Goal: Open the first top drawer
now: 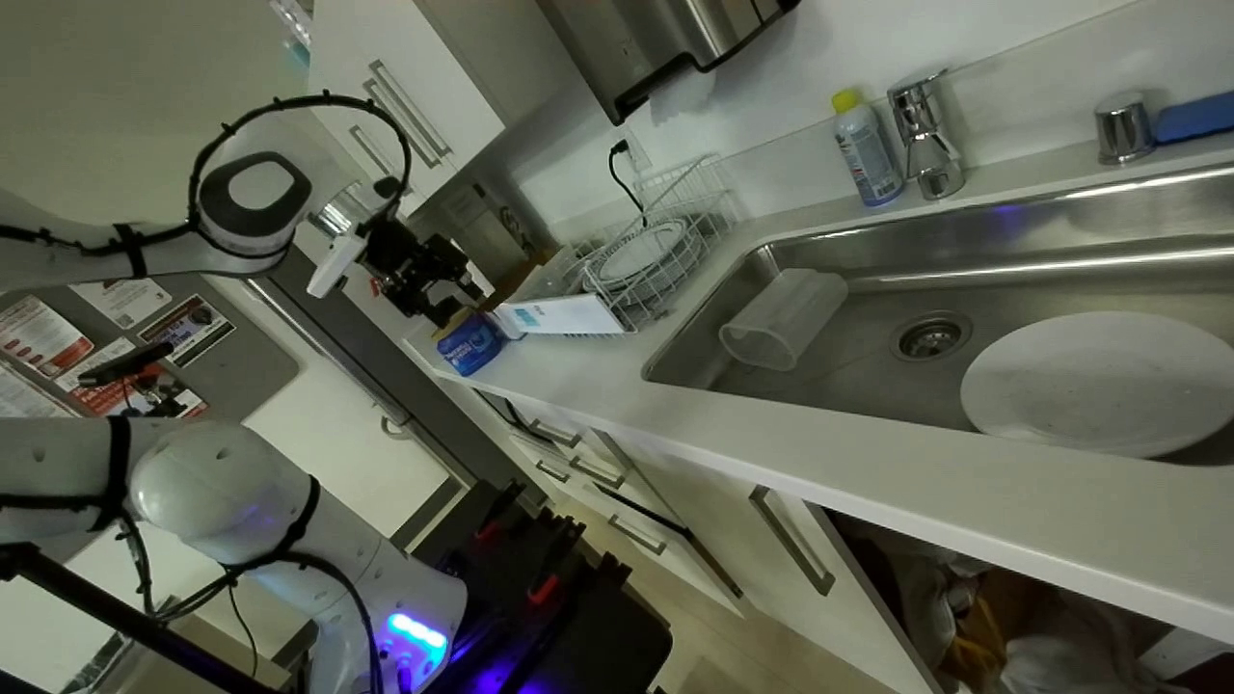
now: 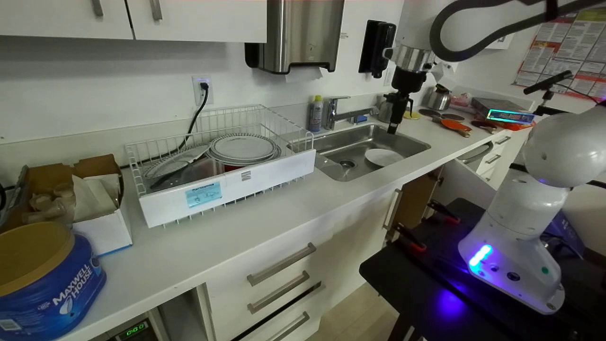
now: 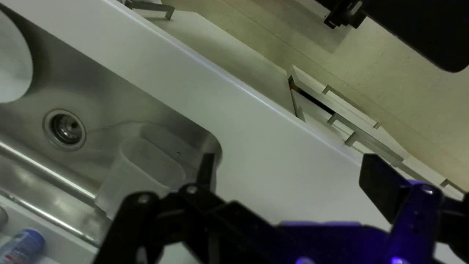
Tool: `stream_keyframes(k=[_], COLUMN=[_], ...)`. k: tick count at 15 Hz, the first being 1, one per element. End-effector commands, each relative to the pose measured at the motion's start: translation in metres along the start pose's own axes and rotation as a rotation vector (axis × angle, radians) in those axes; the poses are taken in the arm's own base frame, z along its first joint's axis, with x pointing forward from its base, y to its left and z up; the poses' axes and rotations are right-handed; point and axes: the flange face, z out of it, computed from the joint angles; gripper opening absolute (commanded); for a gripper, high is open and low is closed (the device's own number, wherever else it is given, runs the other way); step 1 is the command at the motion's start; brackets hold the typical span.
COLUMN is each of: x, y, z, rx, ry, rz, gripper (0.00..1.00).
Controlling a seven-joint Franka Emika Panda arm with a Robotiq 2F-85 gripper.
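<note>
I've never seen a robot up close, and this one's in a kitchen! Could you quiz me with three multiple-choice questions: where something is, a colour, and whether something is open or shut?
1. Where is the yellow-capped bottle?
A) In the sink
B) Beside the tap
C) On the floor

2. What colour is the body of the Maxwell House tub?
A) Red
B) Green
C) Blue

3. What state is the gripper in?
A) Open, its fingers apart
B) Shut on a plate
C) Shut on nothing

Right letters:
1. B: both exterior views show it standing next to the tap.
2. C: an exterior view shows it blue beneath its tan lid.
3. A: the wrist view shows the counter through the wide gap between the fingers.
</note>
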Motion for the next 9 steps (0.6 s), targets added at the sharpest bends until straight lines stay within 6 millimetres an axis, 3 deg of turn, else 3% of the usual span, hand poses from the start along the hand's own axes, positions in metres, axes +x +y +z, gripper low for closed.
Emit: stream_keyframes(k=[1, 2, 3, 4, 9], x=[0.024, 0.027, 0.018, 0.020, 0.019], y=[-0.050, -0.061, -0.047, -0.054, -0.049], z=[0.011, 0.013, 0.008, 0.010, 0.010], rx=[-0.027, -0.030, -0.023, -0.022, -0.013], ry=[0.004, -0.001, -0.006, -0.011, -0.010], rz=[-0.139, -0.179, -0.133, -0.149, -0.135], gripper=[1.00, 1.00, 1.00, 1.00, 1.00])
